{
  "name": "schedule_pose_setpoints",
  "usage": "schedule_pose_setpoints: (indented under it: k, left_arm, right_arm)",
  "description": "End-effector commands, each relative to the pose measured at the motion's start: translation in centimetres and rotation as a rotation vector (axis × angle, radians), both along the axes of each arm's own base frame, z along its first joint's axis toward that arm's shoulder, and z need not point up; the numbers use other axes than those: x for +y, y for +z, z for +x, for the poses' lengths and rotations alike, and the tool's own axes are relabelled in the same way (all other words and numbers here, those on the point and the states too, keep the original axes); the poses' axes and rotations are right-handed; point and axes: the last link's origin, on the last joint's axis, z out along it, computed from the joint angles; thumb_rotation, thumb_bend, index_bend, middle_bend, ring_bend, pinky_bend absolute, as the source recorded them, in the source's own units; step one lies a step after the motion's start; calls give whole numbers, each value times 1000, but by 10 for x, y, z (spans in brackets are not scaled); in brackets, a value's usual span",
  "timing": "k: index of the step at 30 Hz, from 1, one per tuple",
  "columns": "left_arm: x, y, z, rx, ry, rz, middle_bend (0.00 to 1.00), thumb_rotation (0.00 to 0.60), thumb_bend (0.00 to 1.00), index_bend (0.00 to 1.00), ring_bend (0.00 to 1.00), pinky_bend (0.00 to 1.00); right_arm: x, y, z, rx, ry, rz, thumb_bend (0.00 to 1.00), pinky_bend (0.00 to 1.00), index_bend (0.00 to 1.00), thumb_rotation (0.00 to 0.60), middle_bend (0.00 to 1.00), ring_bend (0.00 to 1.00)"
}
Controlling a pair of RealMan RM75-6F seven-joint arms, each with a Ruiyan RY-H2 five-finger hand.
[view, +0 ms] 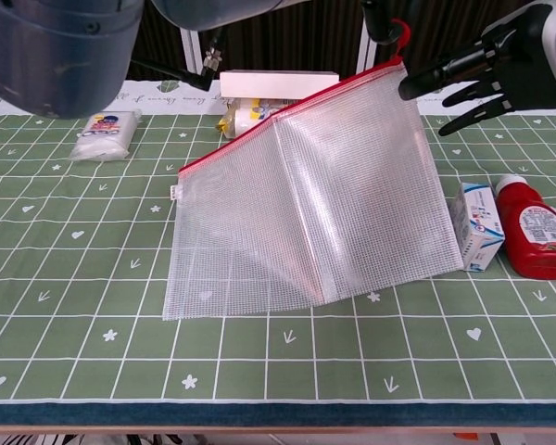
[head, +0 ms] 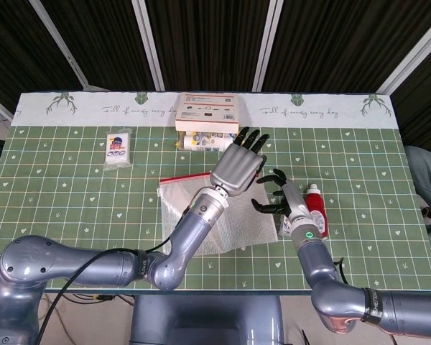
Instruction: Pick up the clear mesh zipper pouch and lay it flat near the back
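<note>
The clear mesh zipper pouch [view: 306, 213] with a red zipper edge hangs tilted. Its right top corner is raised and its lower left part rests on the green mat. My left hand [head: 237, 164] reaches over it and pinches the raised red zipper corner, as seen at the top of the chest view [view: 382, 20]. My right hand [view: 486, 65] hovers just right of that corner with its fingers spread and nothing in them. In the head view my right hand [head: 276, 195] sits beside the pouch [head: 178, 203], whose middle my left forearm hides.
A white box [view: 278, 83] and a yellow snack pack [view: 246, 119] stand at the back. A tissue pack [view: 107, 134] lies back left. A small blue-white carton [view: 477, 236] and a red bottle [view: 535, 232] lie right of the pouch.
</note>
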Motion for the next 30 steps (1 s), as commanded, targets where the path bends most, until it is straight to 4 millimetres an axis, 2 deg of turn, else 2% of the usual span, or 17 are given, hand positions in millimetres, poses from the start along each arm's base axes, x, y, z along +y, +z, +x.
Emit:
schedule_pose_setpoints:
  k: [1, 15, 30]
  left_arm:
    - [0, 2, -1, 0, 2, 2, 84, 600, 463, 580, 0, 0]
    - [1, 7, -4, -5, 6, 5, 84, 600, 463, 580, 0, 0]
    - [-1, 7, -3, -9, 6, -5, 84, 600, 463, 580, 0, 0]
  right_arm:
    - [-2, 0, -2, 3, -12, -4, 388, 194, 323, 600, 0, 0]
    - [-7, 2, 1, -7, -27, -20, 390, 193, 327, 600, 0, 0]
    - [-7, -3, 3, -19, -38, -14, 412, 194, 435, 600, 17, 0]
